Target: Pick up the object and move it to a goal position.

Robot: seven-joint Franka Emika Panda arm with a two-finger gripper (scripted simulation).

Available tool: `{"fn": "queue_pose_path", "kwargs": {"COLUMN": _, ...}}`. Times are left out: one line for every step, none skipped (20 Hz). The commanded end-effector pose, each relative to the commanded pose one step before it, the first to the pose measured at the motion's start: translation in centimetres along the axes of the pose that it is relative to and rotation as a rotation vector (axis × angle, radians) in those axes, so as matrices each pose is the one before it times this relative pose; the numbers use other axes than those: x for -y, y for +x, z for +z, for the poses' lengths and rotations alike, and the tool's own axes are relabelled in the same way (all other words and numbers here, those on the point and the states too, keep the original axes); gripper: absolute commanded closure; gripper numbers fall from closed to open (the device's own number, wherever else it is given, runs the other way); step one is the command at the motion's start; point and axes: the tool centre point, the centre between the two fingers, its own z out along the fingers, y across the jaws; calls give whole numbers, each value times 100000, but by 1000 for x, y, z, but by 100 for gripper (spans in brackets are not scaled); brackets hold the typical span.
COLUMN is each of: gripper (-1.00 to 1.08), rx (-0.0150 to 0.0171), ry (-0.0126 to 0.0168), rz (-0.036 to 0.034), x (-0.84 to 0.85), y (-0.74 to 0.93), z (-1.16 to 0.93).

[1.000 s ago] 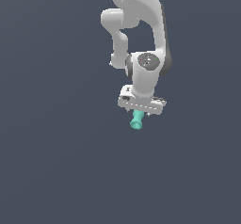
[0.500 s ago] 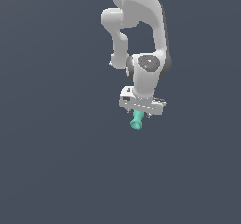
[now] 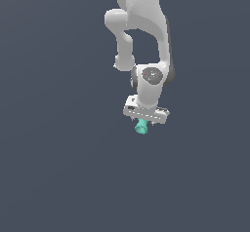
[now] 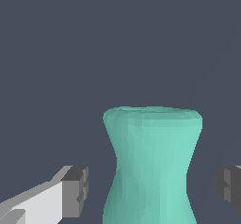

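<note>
With the pincer just right of frame centre standing wide around the teal object, its pads apart from it, lifting now would likely leave the piece behind.

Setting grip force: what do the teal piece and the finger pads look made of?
Teal piece: matte, plastic-like; flat even colour, soft shading, no glints. Finger pads: dark grey and dull, possibly rubber. It is a render, so neither is certain.

A uniform dark slate-blue backdrop is shown across the whole exterior view, evenly lit and without shadows. No wall, floor line or furniture can be made out against it. The same flat dark blue-grey field is seen in the wrist view.
</note>
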Motion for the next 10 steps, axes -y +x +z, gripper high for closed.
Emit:
{"fn": "queue_pose_path", "kwargs": {"gripper": -92, "rx": -123, "ry": 66, "rz": 64, "x": 28, "y": 76, "z": 504}}
{"fn": "queue_pose_path", "kwargs": {"gripper": -92, "rx": 0, "ry": 0, "rz": 0, "x": 13, "y": 19, "z": 69}}
{"fn": "queue_pose_path", "kwargs": {"gripper": -92, "rx": 0, "ry": 0, "rz": 0, "x": 5, "y": 8, "z": 21}}
{"fn": "queue_pose_path", "kwargs": {"gripper": 108, "rx": 0, "ry": 0, "rz": 0, "x": 0, "y": 0, "z": 0}}
{"fn": "queue_pose_path", "kwargs": {"gripper": 108, "rx": 0, "ry": 0, "rz": 0, "x": 0, "y": 0, "z": 0}}
{"fn": "queue_pose_path", "kwargs": {"gripper": 108, "rx": 0, "ry": 0, "rz": 0, "x": 0, "y": 0, "z": 0}}
{"fn": "queue_pose_path", "kwargs": {"gripper": 108, "rx": 0, "ry": 0, "rz": 0, "x": 0, "y": 0, "z": 0}}
{"fn": "queue_pose_path", "kwargs": {"gripper": 108, "rx": 0, "ry": 0, "rz": 0, "x": 0, "y": 0, "z": 0}}
{"fn": "queue_pose_path", "kwargs": {"gripper": 108, "rx": 0, "ry": 0, "rz": 0, "x": 0, "y": 0, "z": 0}}
{"fn": "queue_pose_path", "kwargs": {"gripper": 108, "rx": 0, "ry": 0, "rz": 0, "x": 0, "y": 0, "z": 0}}
